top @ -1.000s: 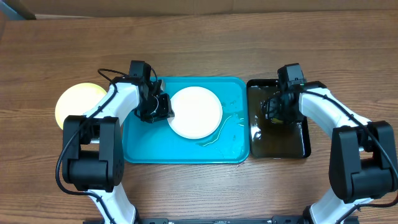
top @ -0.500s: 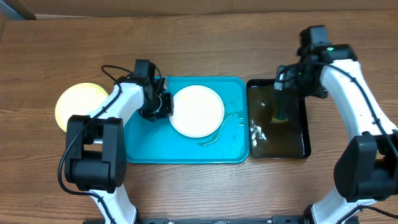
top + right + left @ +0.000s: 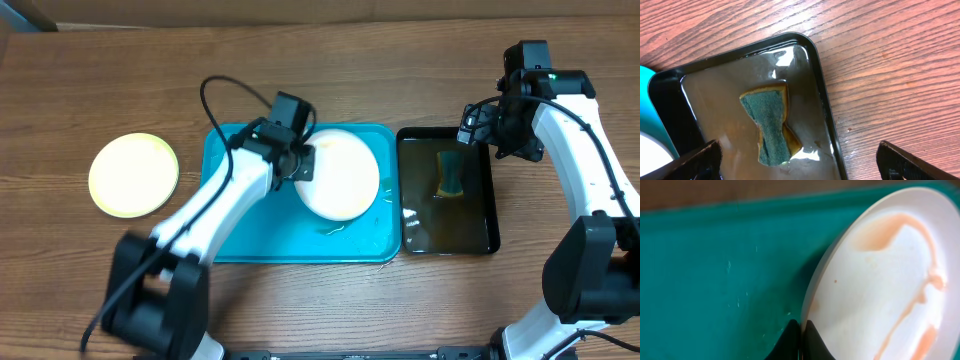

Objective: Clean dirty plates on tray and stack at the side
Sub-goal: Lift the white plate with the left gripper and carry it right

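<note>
pale yellow-green plate (image 3: pixel 133 175) sits alone on the wood table (image 3: pixel 300 60) at far left, well apart from the turquoise tray (image 3: pixel 290 240). over the tray's upper middle the left gripper (image 3: pixel 303 166) is clamped on the rim of a white plate (image 3: pixel 345 175). wrist view shows the fingertips (image 3: pixel 813 347) meeting on the edge, plate tilted up off the tray floor, orange-red smears (image 3: pixel 890 227) across its face, so not clean yet. no 3rd plate in view. just right of the tray a black tray (image 3: pixel 450 232) holds shallow water and a green-topped sponge (image 3: pixel 450 175). right gripper (image 3: pixel 480 130) hangs over its back right corner, jaws wide apart, nothing held.

handling, my guess: plate is stiff, light, prob wet and slick. a thin rim pinch lets it pivot or slip, so a deeper bite on the rim is safer, and it may chip if dropped. table is bare wood w/ free room beside the yellow-green plate for stacking; rear edge of the table runs along the top of the overhead view.
</note>
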Robot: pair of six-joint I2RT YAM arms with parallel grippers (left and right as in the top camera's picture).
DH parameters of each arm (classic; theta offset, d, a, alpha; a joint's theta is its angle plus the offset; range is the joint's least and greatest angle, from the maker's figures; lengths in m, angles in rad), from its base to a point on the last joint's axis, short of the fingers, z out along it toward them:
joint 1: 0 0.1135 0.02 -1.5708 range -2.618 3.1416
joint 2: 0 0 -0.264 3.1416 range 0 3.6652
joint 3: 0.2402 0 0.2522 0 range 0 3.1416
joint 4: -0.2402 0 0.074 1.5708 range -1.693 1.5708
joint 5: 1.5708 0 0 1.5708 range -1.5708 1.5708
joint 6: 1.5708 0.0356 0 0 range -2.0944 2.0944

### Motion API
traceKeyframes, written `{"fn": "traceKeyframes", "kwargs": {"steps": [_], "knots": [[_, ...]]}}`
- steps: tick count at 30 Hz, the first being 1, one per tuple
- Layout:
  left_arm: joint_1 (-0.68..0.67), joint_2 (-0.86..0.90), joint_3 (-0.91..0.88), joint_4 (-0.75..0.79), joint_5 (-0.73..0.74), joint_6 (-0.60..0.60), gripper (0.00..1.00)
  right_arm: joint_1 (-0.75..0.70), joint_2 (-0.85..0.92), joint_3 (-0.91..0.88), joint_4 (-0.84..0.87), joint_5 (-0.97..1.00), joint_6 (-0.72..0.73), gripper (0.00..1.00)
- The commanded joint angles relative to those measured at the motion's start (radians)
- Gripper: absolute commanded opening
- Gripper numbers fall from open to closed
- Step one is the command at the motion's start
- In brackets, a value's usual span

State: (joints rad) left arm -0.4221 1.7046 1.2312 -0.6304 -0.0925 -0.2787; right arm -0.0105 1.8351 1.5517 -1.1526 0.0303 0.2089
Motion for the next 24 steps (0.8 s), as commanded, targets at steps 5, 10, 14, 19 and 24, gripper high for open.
{"fn": "traceKeyframes", "kwargs": {"steps": [5,10,14,19,24], "knots": [[-0.105,-0.201,0.011,0.103,-0.184,-0.013,0.04,0.003,-0.027,0.019,0.002,0.002,0.005,1.00],[-0.168,-0.188,0.011,0.151,-0.241,-0.013,0.04,0.003,-0.027,0.019,0.003,0.002,0.005,1.00],[-0.233,-0.172,0.011,0.207,-0.345,-0.013,0.04,0.003,-0.027,0.019,0.002,0.002,0.005,1.00],[-0.298,-0.158,0.011,0.242,-0.433,-0.013,0.04,0.003,-0.027,0.019,0.002,0.002,0.005,1.00],[-0.315,-0.130,0.010,0.284,-0.438,-0.012,0.04,0.003,-0.027,0.019,0.002,0.002,0.005,1.00]]}}
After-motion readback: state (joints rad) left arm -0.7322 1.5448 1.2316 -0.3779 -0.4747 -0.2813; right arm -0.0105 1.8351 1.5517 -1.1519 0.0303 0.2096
